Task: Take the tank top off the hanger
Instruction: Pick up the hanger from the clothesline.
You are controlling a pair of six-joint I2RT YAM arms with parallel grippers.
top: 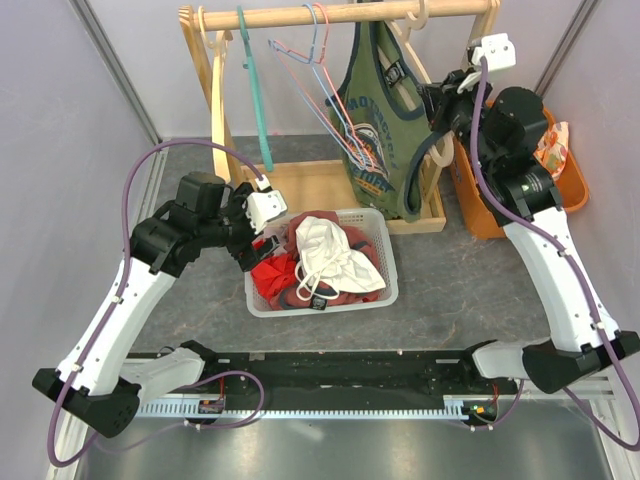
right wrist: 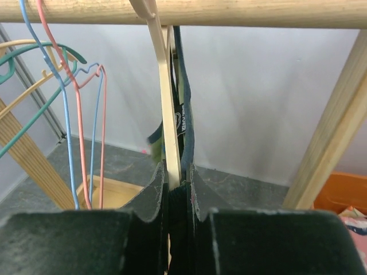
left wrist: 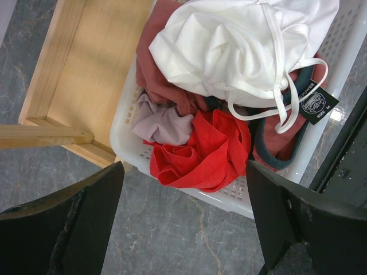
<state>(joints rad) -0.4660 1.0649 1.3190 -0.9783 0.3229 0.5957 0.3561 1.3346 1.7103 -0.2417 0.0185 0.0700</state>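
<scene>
**Light, limp tank top [top: 385,130] to be freed**

It is hung far right on the rail [top: 350,16]. The right gripper [right wrist: 175,171] is pinched narrow on the hanger [right wrist: 166,114] and strap [right wrist: 187,132]; the left gripper [left wrist: 183,172] is held wide over the basket [left wrist: 123,123]. A strap is judged the best hold.

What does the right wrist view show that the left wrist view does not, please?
Only right wrist: the rail, wire hangers, and the right gripper, jaws closed on the wooden hanger beside the tank top strap. Only left wrist: the left gripper, jaws open above the white basket of clothes. Both: the rack's wooden base and grey tabletop.
</scene>
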